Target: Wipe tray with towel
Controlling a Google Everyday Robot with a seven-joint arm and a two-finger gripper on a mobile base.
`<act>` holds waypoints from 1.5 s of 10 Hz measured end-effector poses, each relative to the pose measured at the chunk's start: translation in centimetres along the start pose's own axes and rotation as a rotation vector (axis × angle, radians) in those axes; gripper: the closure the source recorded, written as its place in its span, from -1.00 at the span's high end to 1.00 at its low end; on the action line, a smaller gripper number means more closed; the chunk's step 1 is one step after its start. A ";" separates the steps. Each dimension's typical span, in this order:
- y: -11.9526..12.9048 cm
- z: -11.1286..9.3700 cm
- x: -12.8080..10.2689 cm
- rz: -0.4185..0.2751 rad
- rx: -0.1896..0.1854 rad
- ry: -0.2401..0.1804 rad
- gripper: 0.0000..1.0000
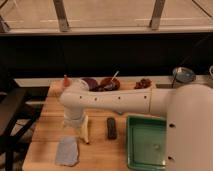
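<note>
From my station I see the white arm (115, 100) reaching from the robot's bulky body on the right across the wooden desk (49, 125), bending down at its far end on the left. The pincer (84, 131) hangs there pointing at the desk top, released, with nothing gripped between its pale fingers. The towel (67, 151), a small grey-blue cloth, lies flat on the desk near the front edge, just beside the pincer tip and a little to its left; I cannot tell whether the tip touches it. The tray (129, 145), green with a raised rim, sits at the front right of the desk, well apart from the towel and partly hidden by the robot's body. Between pincer and tray lies a small dark oblong block (111, 128). Along the back edge of the desk I make out an orange bottle (65, 80) and a couple of bowls (91, 84) with dark contents.
</note>
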 end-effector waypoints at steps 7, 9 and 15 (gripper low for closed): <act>-1.1 6.8 -2.6 -0.043 -0.110 -0.098 0.30; 0.4 7.7 -2.8 -0.016 -0.140 -0.117 0.30; 2.0 10.5 -2.8 0.026 -0.144 -0.184 -0.38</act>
